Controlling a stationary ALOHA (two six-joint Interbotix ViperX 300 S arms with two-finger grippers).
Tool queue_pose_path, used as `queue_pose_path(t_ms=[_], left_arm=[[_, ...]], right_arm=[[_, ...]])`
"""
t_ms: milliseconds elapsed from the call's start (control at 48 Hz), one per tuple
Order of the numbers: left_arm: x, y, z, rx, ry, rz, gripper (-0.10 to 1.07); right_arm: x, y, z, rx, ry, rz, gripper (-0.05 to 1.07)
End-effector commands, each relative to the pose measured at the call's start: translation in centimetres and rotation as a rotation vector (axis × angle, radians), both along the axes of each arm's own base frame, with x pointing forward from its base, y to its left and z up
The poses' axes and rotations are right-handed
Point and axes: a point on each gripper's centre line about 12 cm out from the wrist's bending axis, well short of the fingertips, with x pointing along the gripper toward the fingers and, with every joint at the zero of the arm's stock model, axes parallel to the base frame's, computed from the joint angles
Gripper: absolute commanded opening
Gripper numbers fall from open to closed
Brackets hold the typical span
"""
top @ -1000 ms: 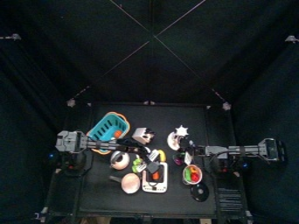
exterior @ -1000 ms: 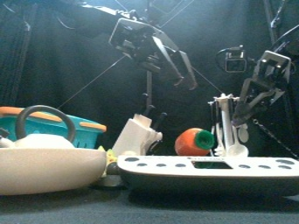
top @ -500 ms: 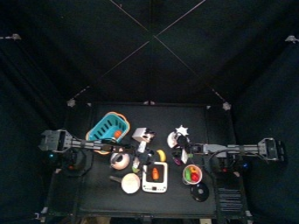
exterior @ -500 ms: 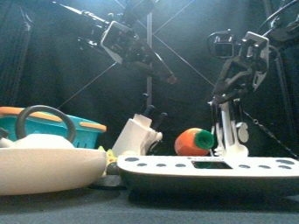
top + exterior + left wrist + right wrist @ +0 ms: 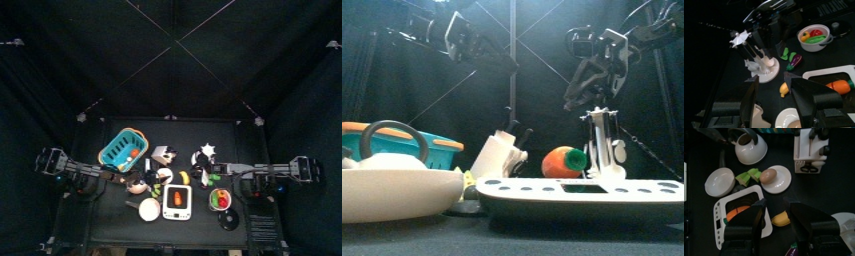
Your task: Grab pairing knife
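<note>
Both arms raised above the table, left gripper jaws apart and empty, right gripper jaws apart and empty, paring knife not distinguishable, knife block standing at table's far left-centre, beside blue basket

One camera hangs high overhead, looking straight down; the table sits small at centre. Another sits at the table's front edge, looking level, with a white frying pan and toy cooktop close and large. Both wrist cameras look down from above and share that cooktop.
</note>
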Motion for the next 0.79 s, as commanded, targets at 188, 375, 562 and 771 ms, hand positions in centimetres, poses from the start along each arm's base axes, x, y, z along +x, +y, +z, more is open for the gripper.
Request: queue_pose_path(t_ms=[188, 375, 562, 771], left_arm=[[-3.7, 1.0, 2.9, -0.066, -0.131, 0.097, 0.83], [-6.1, 1.5, 1.7, -0.125, -0.148, 0.132, 0.83], [-7.7, 1.8, 0.1, -0.216, -0.168, 0.175, 0.83], [-8.5, 1.4, 0.1, -0.230, -0.209, 0.129, 0.84]], right_arm=[[2.2, -2.3, 3.2, -0.051, -0.138, -0.045, 0.75], [3.8, -4.9, 3.4, -0.061, -0.132, -0.106, 0.75], [5.5, -6.6, 3.0, -0.055, -0.052, -0.142, 0.75], [6.8, -7.6, 3.0, -0.118, 0.058, -0.131, 0.75]])
